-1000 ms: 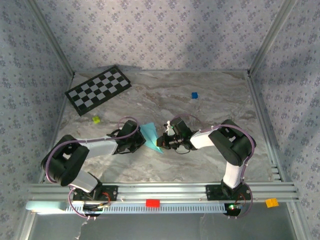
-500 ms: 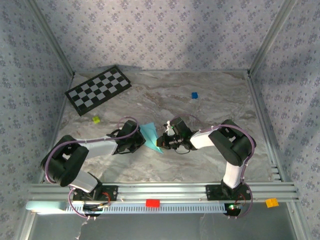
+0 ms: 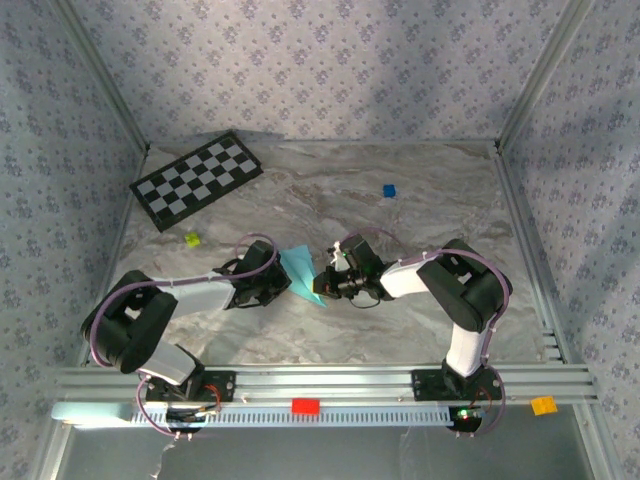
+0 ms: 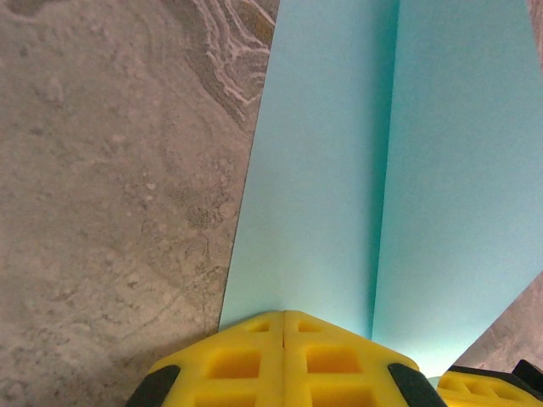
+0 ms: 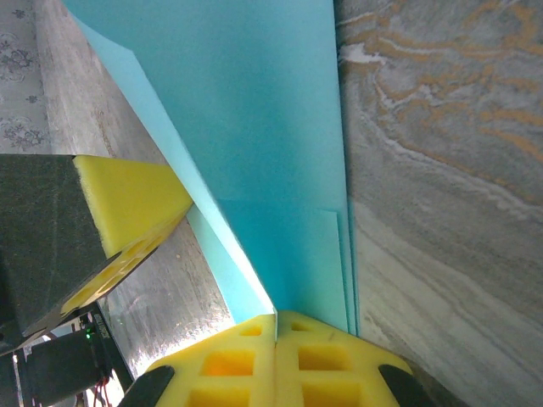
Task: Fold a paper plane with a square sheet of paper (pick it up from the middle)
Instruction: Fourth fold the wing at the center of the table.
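Note:
The light sky-blue sheet, folded into a slim pointed paper plane, lies on the marble table between my two grippers. My left gripper is shut, and its closed yellow tips rest against the paper's near edge; a lengthwise crease runs up the paper just right of them. From the other side, my right gripper is shut on a raised flap of the paper plane, which runs edge-on into the seam of its jaws. In the right wrist view, the left gripper's yellow fingers touch that same flap.
A black-and-white checkerboard lies at the back left. A tiny dark-blue cube sits at the back right and a small yellow-green piece to the left. On the near rail are a red block and an orange block.

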You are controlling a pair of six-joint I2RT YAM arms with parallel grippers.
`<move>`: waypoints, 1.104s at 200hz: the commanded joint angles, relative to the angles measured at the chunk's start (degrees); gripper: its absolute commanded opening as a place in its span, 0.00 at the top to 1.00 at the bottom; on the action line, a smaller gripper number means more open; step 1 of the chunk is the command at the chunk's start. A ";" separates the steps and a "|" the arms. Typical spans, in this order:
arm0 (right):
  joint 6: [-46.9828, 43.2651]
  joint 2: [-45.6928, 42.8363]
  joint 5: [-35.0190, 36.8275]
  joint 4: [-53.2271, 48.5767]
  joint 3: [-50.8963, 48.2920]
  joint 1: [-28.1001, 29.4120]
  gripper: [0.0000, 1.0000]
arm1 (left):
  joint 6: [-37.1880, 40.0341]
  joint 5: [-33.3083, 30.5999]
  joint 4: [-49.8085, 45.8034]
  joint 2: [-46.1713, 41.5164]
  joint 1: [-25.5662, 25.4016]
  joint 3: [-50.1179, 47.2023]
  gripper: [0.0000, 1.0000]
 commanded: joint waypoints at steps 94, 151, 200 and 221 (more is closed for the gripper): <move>0.96 -1.17 0.44 -1.89 -2.70 1.06 1.00 | -0.31 -1.45 -2.62 -1.20 -0.44 -0.56 1.00; 1.24 -1.75 1.49 -1.55 -3.05 0.87 1.00 | -0.41 -1.46 -3.15 -1.63 -0.45 -0.48 1.00; 1.72 -1.74 1.91 -1.05 -2.21 0.20 1.00 | -0.33 -1.46 -3.42 -2.48 -0.54 -0.51 1.00; 2.18 -1.61 2.04 -0.69 -2.44 0.19 1.00 | -0.42 -1.37 -3.42 -2.45 -0.61 -0.68 1.00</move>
